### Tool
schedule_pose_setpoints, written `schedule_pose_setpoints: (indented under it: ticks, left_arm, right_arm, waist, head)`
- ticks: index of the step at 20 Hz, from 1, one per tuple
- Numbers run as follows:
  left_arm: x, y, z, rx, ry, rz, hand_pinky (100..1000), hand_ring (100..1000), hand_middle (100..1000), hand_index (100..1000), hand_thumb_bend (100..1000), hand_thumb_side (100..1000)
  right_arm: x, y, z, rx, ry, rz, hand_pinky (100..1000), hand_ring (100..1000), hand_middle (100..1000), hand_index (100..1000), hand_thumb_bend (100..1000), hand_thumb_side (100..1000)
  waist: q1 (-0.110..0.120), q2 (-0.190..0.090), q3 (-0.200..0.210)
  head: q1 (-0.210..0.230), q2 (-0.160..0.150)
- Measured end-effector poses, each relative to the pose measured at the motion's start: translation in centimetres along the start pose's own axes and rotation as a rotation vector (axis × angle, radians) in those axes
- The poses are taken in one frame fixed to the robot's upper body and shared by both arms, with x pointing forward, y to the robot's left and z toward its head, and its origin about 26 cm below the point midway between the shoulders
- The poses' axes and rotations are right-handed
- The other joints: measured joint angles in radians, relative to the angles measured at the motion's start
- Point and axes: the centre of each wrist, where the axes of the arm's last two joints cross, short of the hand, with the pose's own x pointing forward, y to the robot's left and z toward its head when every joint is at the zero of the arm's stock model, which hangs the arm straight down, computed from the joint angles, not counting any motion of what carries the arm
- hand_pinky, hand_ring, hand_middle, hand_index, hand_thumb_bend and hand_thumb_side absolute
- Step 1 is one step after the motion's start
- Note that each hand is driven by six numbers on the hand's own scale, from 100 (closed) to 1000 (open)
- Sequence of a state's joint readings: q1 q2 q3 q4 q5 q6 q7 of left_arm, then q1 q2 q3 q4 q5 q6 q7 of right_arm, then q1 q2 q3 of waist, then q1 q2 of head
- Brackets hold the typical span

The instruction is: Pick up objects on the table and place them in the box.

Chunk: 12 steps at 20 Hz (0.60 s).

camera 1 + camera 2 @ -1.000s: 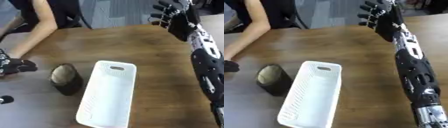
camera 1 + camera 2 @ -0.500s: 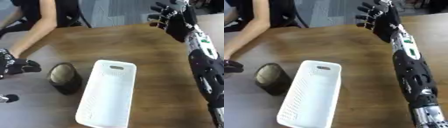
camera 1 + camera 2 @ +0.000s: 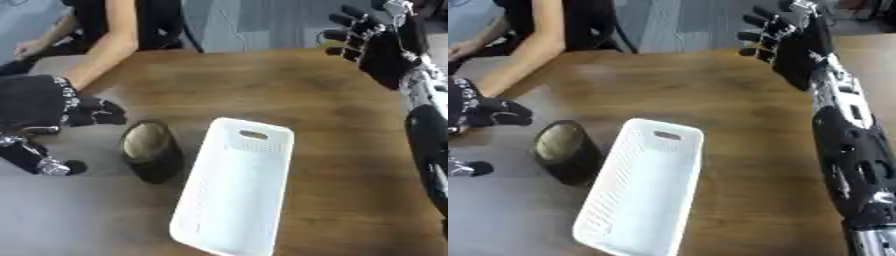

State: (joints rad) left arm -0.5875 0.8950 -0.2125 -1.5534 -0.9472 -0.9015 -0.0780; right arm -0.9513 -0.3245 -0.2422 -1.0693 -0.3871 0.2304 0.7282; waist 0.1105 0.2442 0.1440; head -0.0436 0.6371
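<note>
Dark round-topped object [image 3: 150, 150] near surface's left edge, beside white basket [image 3: 234, 187]: probably light, rigid; grasp across sides. Left hand [image 3: 39, 107] fingers extended, empty; right hand [image 3: 381, 40] spread, empty.

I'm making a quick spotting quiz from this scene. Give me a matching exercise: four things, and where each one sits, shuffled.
Things:
1. white box
2. dark cylinder
3. left robot hand
4. right robot hand

Places:
A. raised at the table's far right corner
B. standing on the table just left of the box
C. middle of the table
D. left edge, beside the cylinder

Pairs: 1-C, 2-B, 3-D, 4-A
</note>
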Motion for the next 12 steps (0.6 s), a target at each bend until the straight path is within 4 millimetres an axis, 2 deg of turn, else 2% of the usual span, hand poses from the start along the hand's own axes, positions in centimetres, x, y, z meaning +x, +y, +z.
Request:
schedule_pose_setpoints:
  ticks: [2, 8, 12]
  left_arm:
    - [0.0, -0.3, -0.2, 0.003, 0.002, 0.014, 100, 121, 819, 964, 278, 381]
    - [0.0, -1.0, -0.3, -0.001, 0.006, 0.047, 100, 111, 813, 955, 254, 369]
    - [0.0, -1.4, -0.4, 0.005, 0.010, 0.072, 100, 100, 807, 938, 194, 343]
  right_arm:
    - [0.0, 0.0, 0.0, 0.000, 0.000, -0.001, 746, 850, 954, 995, 100, 1000]
    - [-0.2, 0.2, -0.2, 0.005, -0.001, -0.007, 745, 849, 953, 995, 100, 1000]
    - [-0.2, 0.2, -0.2, 0.004, -0.001, -0.008, 744, 848, 952, 995, 100, 1000]
  waist:
    - [-0.002, 0.000, 0.000]
    - [-0.006, 0.004, -0.001]
    - [-0.008, 0.006, -0.006]
  head:
    - [0.000, 0.003]
    - [-0.027, 0.039]
    - [-0.036, 0.054]
